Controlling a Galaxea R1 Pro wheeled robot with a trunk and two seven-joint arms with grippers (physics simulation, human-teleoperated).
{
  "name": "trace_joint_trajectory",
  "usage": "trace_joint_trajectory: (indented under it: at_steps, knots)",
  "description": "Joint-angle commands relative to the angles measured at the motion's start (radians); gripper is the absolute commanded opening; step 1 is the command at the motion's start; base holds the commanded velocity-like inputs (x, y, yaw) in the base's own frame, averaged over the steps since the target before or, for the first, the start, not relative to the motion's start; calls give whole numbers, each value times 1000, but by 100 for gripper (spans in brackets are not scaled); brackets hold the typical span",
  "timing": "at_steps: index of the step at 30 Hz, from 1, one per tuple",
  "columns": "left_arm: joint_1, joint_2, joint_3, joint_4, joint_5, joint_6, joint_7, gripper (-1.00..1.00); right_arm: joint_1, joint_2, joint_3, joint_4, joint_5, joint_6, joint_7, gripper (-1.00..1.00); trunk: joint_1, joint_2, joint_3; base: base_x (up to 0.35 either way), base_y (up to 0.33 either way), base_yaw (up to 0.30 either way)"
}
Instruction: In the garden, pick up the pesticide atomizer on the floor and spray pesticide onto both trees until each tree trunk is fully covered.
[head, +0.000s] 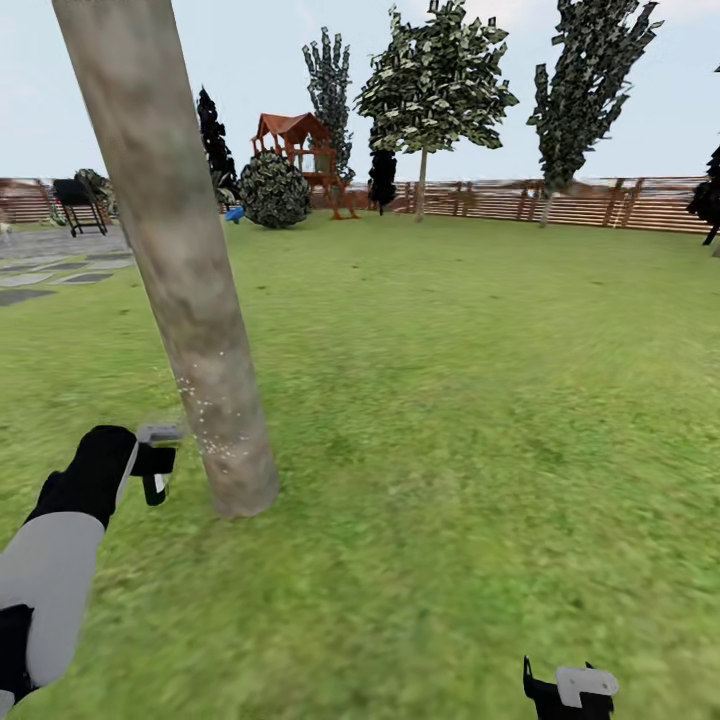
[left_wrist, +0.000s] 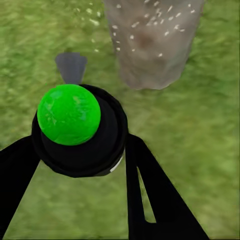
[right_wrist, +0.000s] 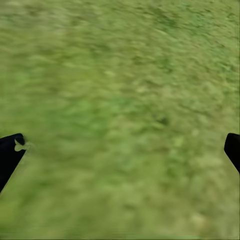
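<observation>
From the head view, my left end effector (head: 152, 462) sits low and close beside the base of the near tree trunk (head: 190, 300), holding the pesticide atomizer (head: 158, 436) with its grey nozzle turned toward the bark. I hold it this near so the spray lands on the trunk and not on the lawn (head: 480, 400); pale flecks already dot the lower bark. A second tree (head: 435, 90) stands well apart by the wooden fence (head: 600, 200), its trunk bare of flecks as far as I can tell. My right end effector (head: 570, 692) hangs at the lower edge, out of the way.

From the left wrist view, my fingers (left_wrist: 150, 200) close around the atomizer's black body, its green cap toward the camera and the grey nozzle pointing at the speckled trunk just ahead.

From the right wrist view, my fingertips (right_wrist: 10, 155) stand wide apart with nothing between them, over blurred grass. I keep this side idle since one arm does the spraying.
</observation>
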Motion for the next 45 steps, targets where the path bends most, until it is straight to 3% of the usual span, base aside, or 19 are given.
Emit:
trace_joint_trajectory:
  at_steps: [1,32,39,45]
  knots:
    - [15,-2,3,-4,-9,1,-9,-100,-1,0,-5,2,11,-3,-6,100,0,0,-1,0,-1,271]
    - [23,-12,8,-11,-5,3,-3,-100,-1,0,-5,2,11,-3,-7,100,0,0,-1,40,-244,15]
    - [18,-13,9,-98,-5,11,-3,-100,-1,0,-5,2,11,-3,-7,100,0,0,-1,104,-240,236]
    - [19,-13,11,-112,-6,13,-3,-100,-1,0,-5,2,11,-3,-7,100,0,0,-1,274,-145,82]
